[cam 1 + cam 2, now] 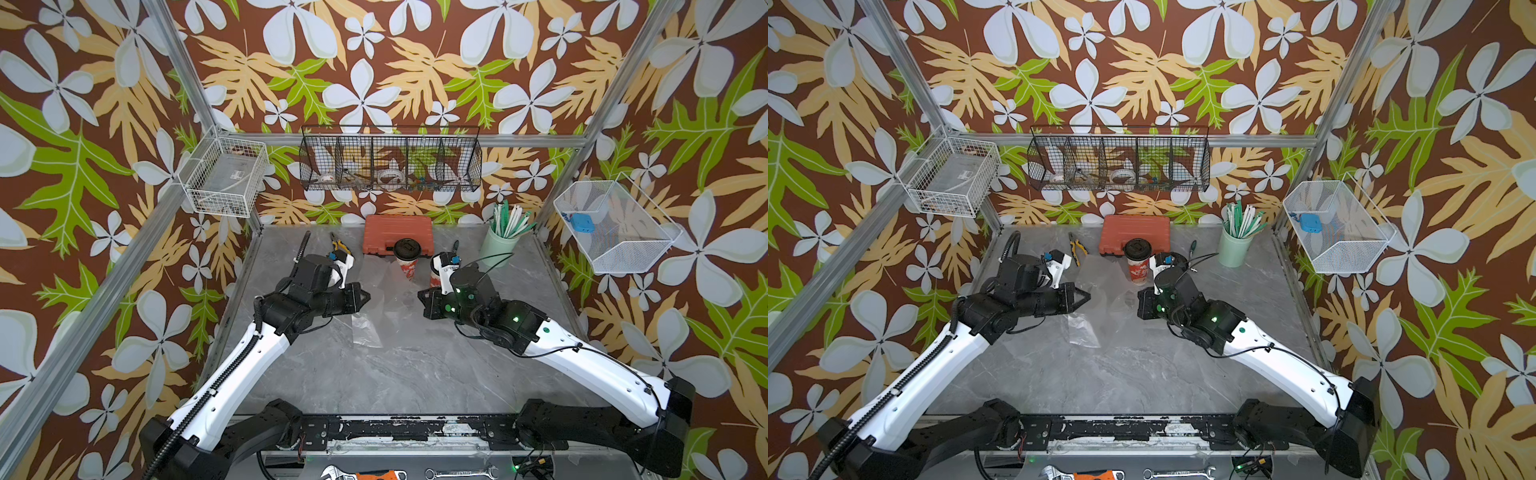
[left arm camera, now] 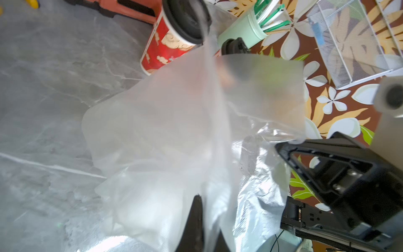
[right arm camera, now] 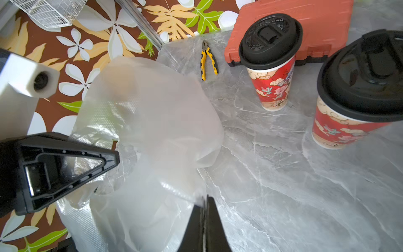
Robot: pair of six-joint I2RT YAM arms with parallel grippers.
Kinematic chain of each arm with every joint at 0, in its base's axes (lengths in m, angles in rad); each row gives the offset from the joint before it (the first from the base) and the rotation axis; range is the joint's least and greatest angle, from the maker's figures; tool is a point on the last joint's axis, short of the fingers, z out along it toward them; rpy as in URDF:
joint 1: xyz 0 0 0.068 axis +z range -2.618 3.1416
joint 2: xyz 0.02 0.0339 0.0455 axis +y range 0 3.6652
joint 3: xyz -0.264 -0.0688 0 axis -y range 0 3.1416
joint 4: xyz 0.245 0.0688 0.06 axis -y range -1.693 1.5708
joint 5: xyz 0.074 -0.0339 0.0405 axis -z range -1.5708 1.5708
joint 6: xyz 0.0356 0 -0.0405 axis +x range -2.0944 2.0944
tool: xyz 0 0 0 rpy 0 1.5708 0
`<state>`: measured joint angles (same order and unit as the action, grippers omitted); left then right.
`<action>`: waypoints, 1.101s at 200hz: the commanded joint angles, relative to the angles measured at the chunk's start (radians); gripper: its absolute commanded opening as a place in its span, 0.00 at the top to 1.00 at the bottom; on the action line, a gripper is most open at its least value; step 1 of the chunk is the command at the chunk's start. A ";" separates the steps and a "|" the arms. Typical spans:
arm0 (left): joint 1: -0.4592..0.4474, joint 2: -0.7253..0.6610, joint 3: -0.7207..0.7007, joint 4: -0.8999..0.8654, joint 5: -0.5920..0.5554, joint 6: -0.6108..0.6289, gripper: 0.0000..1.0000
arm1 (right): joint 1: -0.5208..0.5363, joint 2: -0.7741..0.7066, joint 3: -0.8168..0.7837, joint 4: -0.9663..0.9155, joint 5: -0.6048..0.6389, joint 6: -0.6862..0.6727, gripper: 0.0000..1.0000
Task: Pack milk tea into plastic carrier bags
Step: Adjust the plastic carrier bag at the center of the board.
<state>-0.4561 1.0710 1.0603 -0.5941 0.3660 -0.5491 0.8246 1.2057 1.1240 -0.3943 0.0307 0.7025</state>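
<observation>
Both left gripper (image 3: 116,157) and right gripper (image 3: 205,199) pinch one bag (image 3: 152,113).

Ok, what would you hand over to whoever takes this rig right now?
Left gripper: shut on the clear bag. Right gripper: shut on the same bag from the opposite side.
The farther cup and the cup nearer the right gripper stand upright, lidded, on the table, neither bagged. More clear film, part of the same bag, hangs below.
Done: one bag lifted. Left: open it, bag both cups.
</observation>
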 commanded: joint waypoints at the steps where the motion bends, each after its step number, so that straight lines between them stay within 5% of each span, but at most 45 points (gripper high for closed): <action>1: 0.000 -0.041 -0.039 -0.028 -0.064 -0.041 1.00 | -0.002 0.003 0.031 -0.033 -0.001 -0.019 1.00; 73: 0.000 -0.044 -0.125 0.142 -0.021 -0.101 1.00 | -0.003 0.090 0.039 -0.016 -0.059 -0.032 1.00; 103: 0.000 -0.025 -0.122 0.165 -0.007 -0.099 1.00 | -0.019 0.080 0.045 -0.002 -0.060 -0.027 0.77; 141: 0.000 -0.029 -0.111 0.167 0.001 -0.101 1.00 | -0.050 0.034 0.037 0.045 -0.116 -0.012 0.62; 220: 0.000 -0.028 -0.050 0.137 0.011 -0.131 1.00 | -0.099 -0.009 0.110 -0.004 -0.127 -0.067 0.54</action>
<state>-0.4561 1.0405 0.9993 -0.4564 0.3626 -0.6735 0.7509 1.1992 1.2148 -0.3645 -0.1059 0.6708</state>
